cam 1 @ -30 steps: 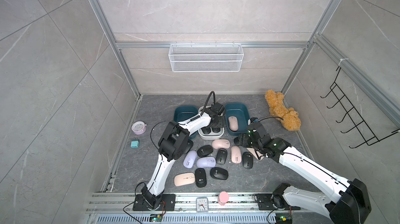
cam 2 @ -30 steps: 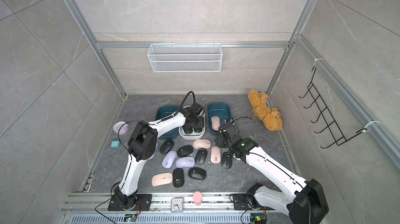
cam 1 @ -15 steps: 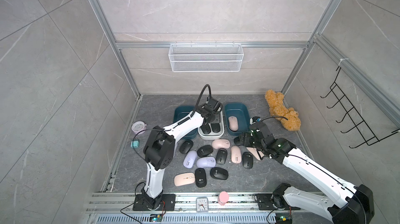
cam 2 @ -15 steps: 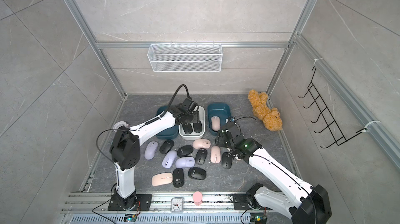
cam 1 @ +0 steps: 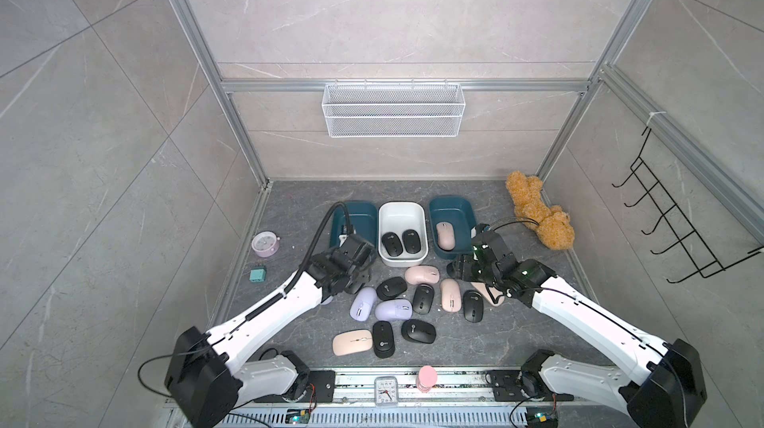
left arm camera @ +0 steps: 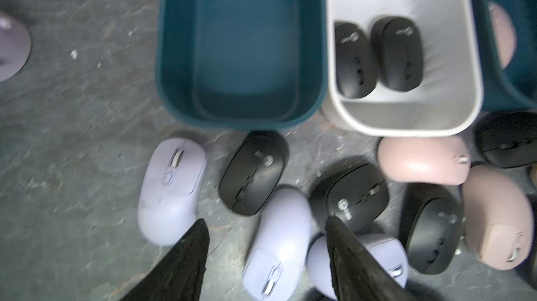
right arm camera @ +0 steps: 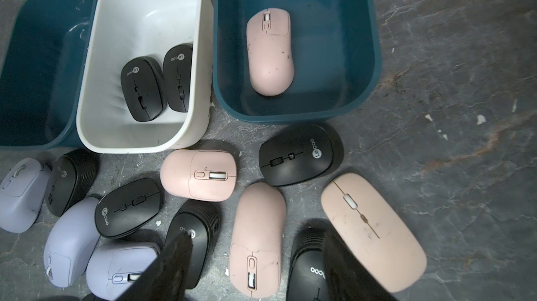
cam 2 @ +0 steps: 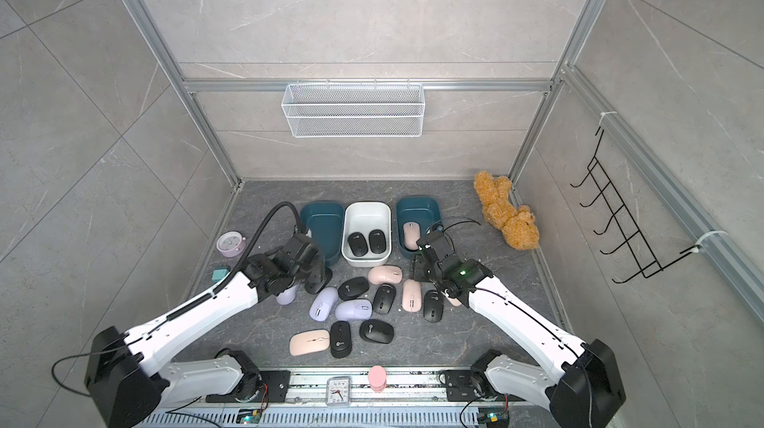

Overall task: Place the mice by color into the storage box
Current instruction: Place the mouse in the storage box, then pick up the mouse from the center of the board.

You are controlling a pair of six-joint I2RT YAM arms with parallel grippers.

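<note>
Hanging low with the left gripper [left arm camera: 265, 222], jaws spread apart, holding nothing. Right under it, a purple mouse [left arm camera: 276, 256]; a bit ahead, a black mouse [left arm camera: 252, 173]; past that, the left blue box [left arm camera: 241, 123]. Hanging the same way with the right gripper [right arm camera: 257, 235], jaws spread apart, holding nothing: long pink mouse [right arm camera: 257, 227] under it, round pink mouse [right arm camera: 200, 174] ahead, boxed pink mouse [right arm camera: 270, 52] farthest, inside the right blue box [right arm camera: 290, 118].
</note>
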